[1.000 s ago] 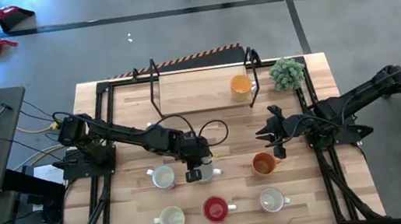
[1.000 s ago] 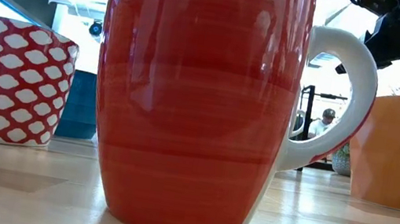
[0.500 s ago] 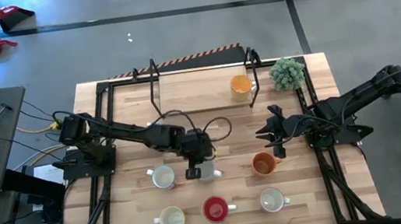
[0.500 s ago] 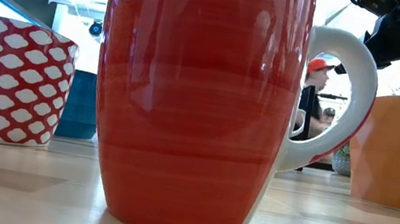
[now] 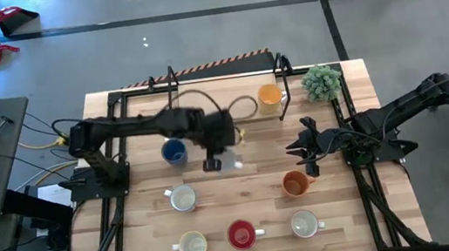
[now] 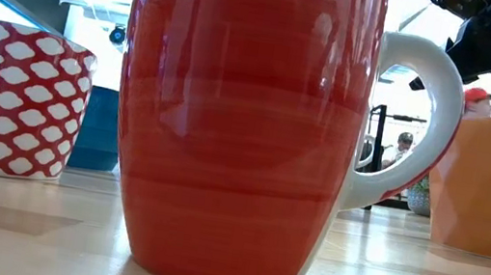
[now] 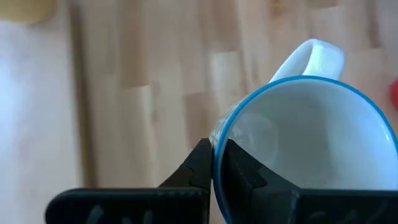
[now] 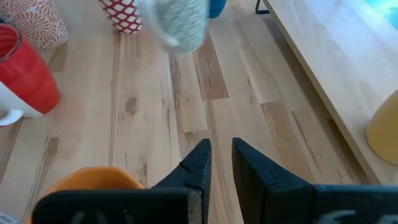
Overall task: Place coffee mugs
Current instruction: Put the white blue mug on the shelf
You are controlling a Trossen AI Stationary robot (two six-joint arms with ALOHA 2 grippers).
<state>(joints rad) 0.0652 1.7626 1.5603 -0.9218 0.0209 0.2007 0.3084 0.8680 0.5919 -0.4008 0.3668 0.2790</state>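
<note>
Above the middle of the wooden table (image 5: 156,232), a white mug (image 5: 228,161) is held off the surface by the left gripper (image 5: 213,163), whose fingers are pinched on the mug's rim. From the left wrist view the mug (image 7: 311,143) is seen as white inside with a thin blue line around its lip and a white handle pointing away from the fingers; the rim is clamped between the two dark fingertips (image 7: 202,163), and the mug's near part is cut off by the picture's edge. A blue mug (image 5: 174,152) stands just beside the held one, toward the left arm's base. A yellow-orange mug (image 5: 269,95) sits on the raised board at the far side. A darker orange mug (image 5: 295,184), a red mug (image 5: 241,234) and three pale mugs (image 5: 183,199) (image 5: 193,246) (image 5: 305,223) stand nearer the front. The right gripper (image 5: 306,151) hangs just beyond the darker orange mug, its fingers (image 8: 198,163) set a narrow gap apart with nothing between them. At table height most of the picture is filled by the red mug (image 6: 242,127) with its white handle, so the held mug is hidden there; a mug with a red-and-white pattern (image 6: 25,101) is seen in full.
</note>
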